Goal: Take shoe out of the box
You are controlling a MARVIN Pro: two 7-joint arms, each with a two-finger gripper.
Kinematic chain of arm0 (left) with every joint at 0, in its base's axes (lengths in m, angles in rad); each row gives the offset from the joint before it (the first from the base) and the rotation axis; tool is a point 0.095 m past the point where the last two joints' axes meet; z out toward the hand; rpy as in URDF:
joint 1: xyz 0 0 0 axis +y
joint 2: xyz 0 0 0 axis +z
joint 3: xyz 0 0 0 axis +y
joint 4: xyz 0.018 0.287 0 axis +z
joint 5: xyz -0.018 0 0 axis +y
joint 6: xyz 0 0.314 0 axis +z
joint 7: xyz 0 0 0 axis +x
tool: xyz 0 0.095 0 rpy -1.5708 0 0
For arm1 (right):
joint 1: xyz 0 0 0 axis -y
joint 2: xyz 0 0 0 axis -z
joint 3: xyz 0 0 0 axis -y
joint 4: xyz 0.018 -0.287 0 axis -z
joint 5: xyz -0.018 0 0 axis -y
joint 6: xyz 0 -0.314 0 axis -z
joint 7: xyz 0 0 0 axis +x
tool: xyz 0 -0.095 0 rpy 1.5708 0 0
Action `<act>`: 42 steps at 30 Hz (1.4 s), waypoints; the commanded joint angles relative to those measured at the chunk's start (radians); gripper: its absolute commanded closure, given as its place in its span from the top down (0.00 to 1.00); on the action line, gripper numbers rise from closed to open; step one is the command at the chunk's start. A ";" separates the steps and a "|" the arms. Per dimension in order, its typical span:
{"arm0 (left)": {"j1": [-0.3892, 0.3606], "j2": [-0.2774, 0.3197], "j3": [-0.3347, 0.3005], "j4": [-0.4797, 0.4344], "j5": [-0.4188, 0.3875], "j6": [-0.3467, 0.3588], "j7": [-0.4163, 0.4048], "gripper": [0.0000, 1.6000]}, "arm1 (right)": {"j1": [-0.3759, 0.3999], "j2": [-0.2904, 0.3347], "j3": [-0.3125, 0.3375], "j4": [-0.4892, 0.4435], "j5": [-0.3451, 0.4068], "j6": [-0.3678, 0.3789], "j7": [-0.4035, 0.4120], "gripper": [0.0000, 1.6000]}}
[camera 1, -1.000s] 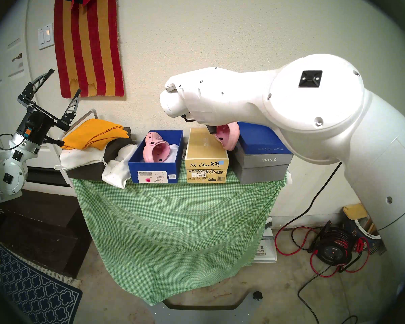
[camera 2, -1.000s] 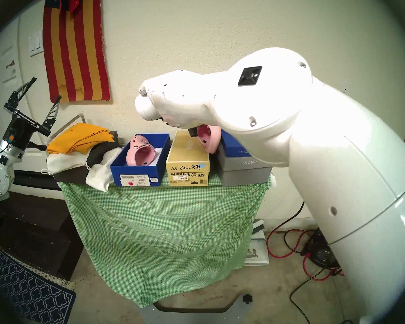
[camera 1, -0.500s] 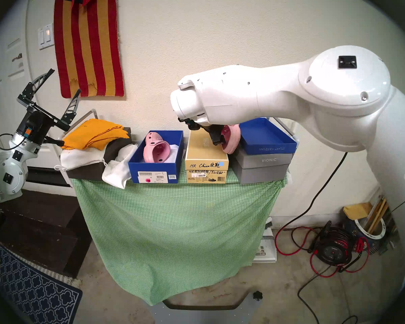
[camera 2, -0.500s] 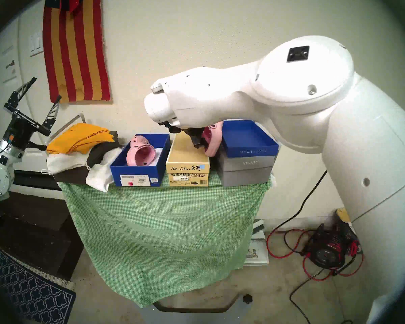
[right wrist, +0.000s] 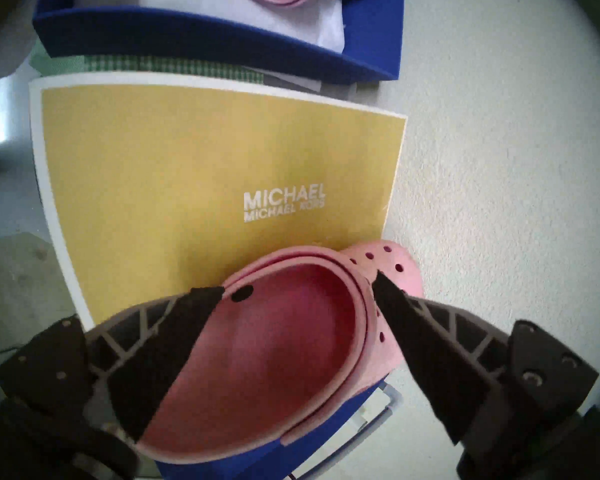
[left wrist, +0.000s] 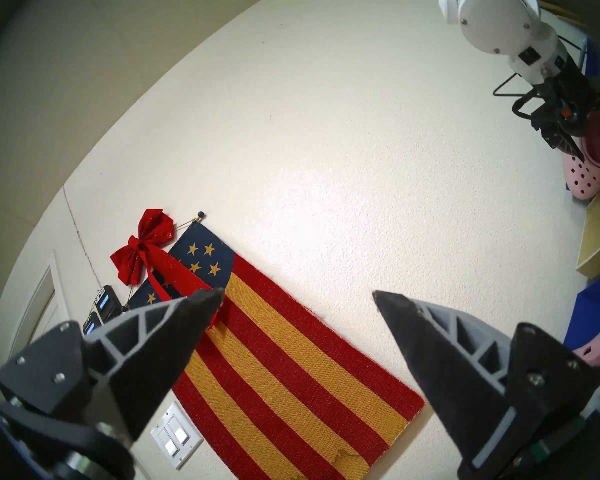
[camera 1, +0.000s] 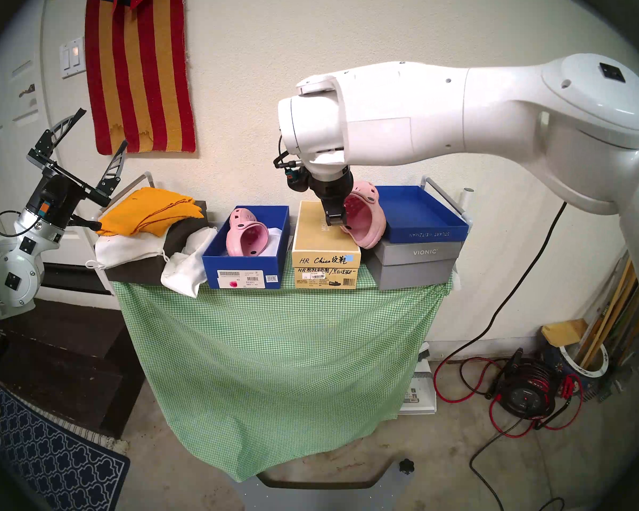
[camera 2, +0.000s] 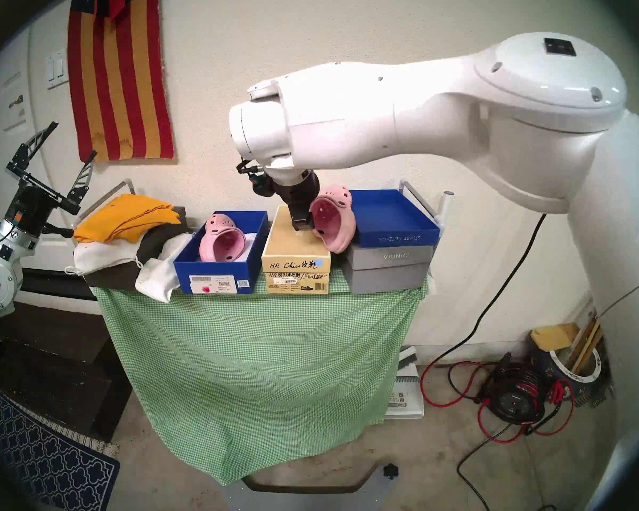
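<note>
Floor nearest us: we see a dark blue patterned rug at lower left and a black cable reel with red cord at lower right.
Surface: we see a surface draped in a green-and-white checked cloth that hangs down its front.
Deep royal-blue cardboard box: it stands at the front edge of the surface, left of centre, lid off, with white barcode labels and a pink sticker on its near end.
Shoe in the box: we see one pink perforated foam clog lying on white paper inside it.
Tan cardboard box with handwriting: it sits just right of the blue box, lid on.
Grey cardboard box: right of the tan one, it carries a shallow blue lid turned open side up.
Second pink foam clog: out of the blue box, it leans on its side between the tan box top and the shallow lid.
Right end effector: we see its fingers spread apart, one at each side of the leaning clog's opening; whether they touch it we cannot tell.
Left end effector: raised at far left, fingers wide apart, holding nothing.
Left of the boxes: a folded yellow cloth tops a pile of white bags.
Wall behind: a red-and-gold striped flag hangs there.
</note>
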 commanded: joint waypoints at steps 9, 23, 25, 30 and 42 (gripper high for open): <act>0.000 0.000 0.000 0.001 0.001 0.000 -0.001 1.00 | 0.143 0.139 -0.033 -0.213 -0.020 -0.001 -0.153 1.00; 0.000 0.000 0.001 0.001 0.001 0.000 -0.001 1.00 | 0.297 0.191 -0.113 -0.272 -0.109 -0.001 -0.245 1.00; -0.001 0.000 0.001 0.001 0.001 0.000 -0.001 1.00 | 0.296 0.197 -0.105 -0.270 -0.116 -0.001 -0.249 1.00; -0.001 0.000 0.001 0.000 0.000 0.000 -0.001 1.00 | 0.372 0.235 -0.146 -0.317 -0.125 -0.001 -0.246 1.00; -0.004 -0.021 -0.010 -0.003 0.023 -0.003 -0.020 1.00 | 0.479 0.322 -0.240 -0.445 -0.104 -0.001 -0.219 1.00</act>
